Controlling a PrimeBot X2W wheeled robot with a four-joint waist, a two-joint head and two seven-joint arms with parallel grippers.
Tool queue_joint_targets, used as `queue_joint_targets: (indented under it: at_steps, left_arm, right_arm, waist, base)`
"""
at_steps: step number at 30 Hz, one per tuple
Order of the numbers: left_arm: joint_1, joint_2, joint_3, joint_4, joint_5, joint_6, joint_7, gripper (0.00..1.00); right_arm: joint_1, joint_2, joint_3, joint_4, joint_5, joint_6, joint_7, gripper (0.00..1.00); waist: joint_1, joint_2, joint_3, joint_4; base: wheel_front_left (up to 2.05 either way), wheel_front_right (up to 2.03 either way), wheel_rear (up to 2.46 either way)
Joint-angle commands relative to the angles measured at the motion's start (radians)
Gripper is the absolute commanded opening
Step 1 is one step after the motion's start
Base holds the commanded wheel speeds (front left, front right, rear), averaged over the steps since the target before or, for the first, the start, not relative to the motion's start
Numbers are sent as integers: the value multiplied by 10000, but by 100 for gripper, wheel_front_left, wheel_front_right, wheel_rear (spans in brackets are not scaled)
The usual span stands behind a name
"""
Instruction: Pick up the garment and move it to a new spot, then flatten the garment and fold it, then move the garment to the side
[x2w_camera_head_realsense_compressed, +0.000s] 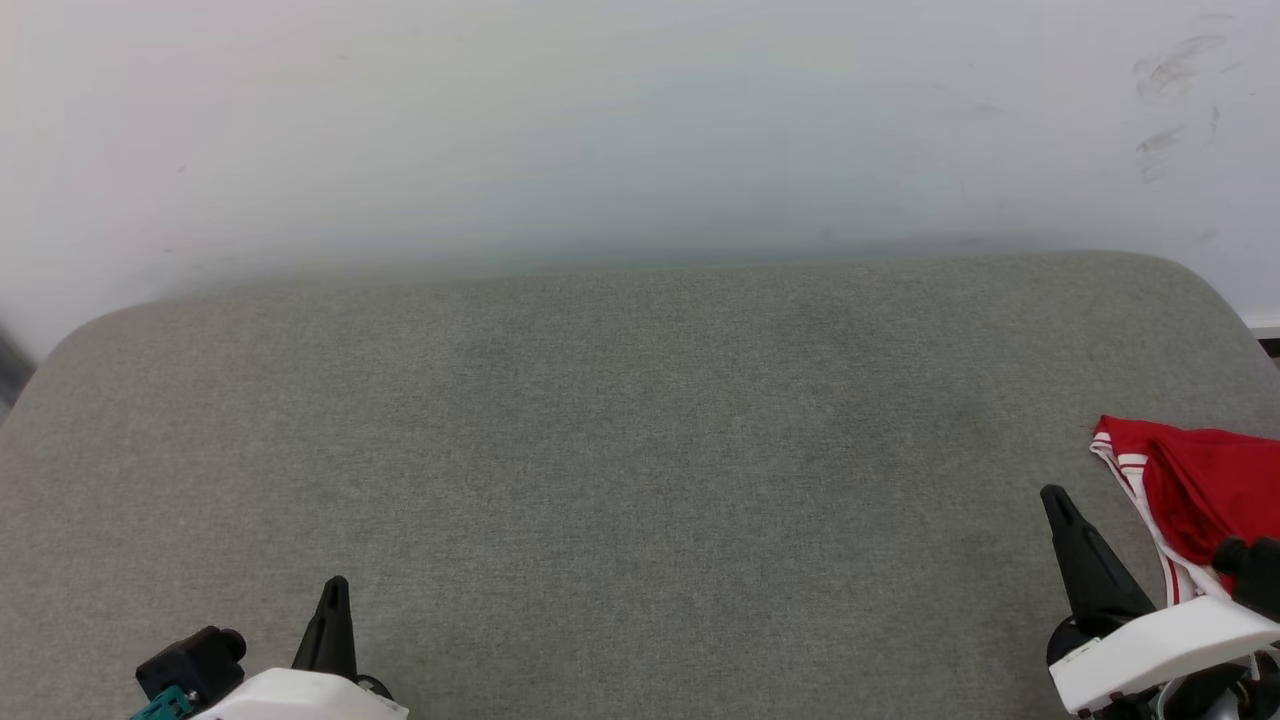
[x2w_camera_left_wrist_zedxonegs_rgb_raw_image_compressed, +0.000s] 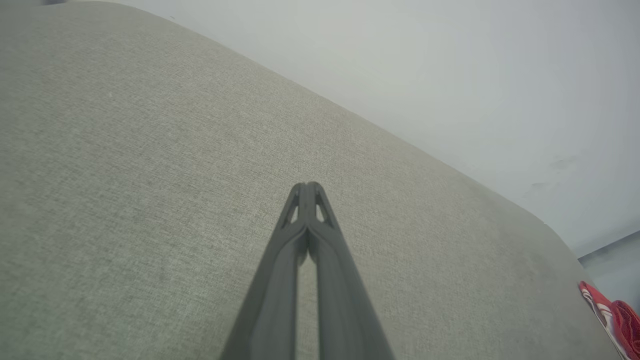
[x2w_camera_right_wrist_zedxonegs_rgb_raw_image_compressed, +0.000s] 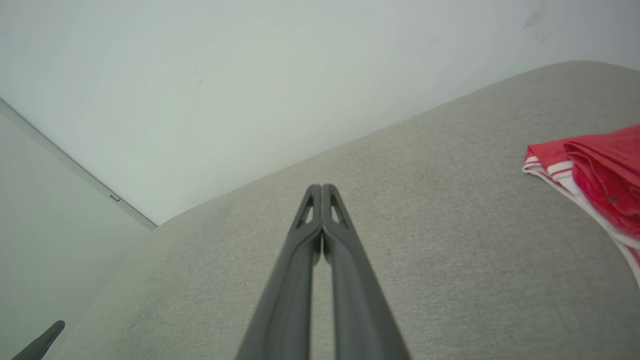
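Pale wall (x2w_camera_head_realsense_compressed: 640, 120) behind; grey woven padded surface (x2w_camera_head_realsense_compressed: 640, 450) with rounded far corners under me. Both pincers are pressed together, pinching nothing: left pincer (x2w_camera_head_realsense_compressed: 337, 585) low on my left, right pincer (x2w_camera_head_realsense_compressed: 1055, 495) low on my right.

The red jersey-style garment with white striped trim (x2w_camera_head_realsense_compressed: 1200, 485) lies in layers just right of my right pincer, near the surface's right edge and partly out of frame. Can't tell if it's neatly folded. Fits either waiting for pickup or already set aside.

Risks:
- Any outward drag tips it off that edge.
- A shallow pinch takes one layer and the bundle spills.

Room: wide bare cloth ahead and between the pincers. The wall hems the far edge.
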Motion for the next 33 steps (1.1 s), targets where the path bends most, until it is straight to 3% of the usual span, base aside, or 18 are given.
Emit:
queue_joint_targets:
  at_steps: [1, 33]
  left_arm:
    - [-360, 24, 147, -95, -343, -109, 89, 0]
    - [-915, -543, 1003, 94, -3919, -946, 1142, 0]
  right_arm:
    - [-346, 32, -62, -32, 406, -1, 14, 0]
    - [-871, 301, -368, 939, 4375, -3, 110, 0]
  waist:
    - [0, 0, 8, 8]
    - [0, 0, 172, 165]
  base:
    - [0, 0, 0]
    - [0, 0, 0]
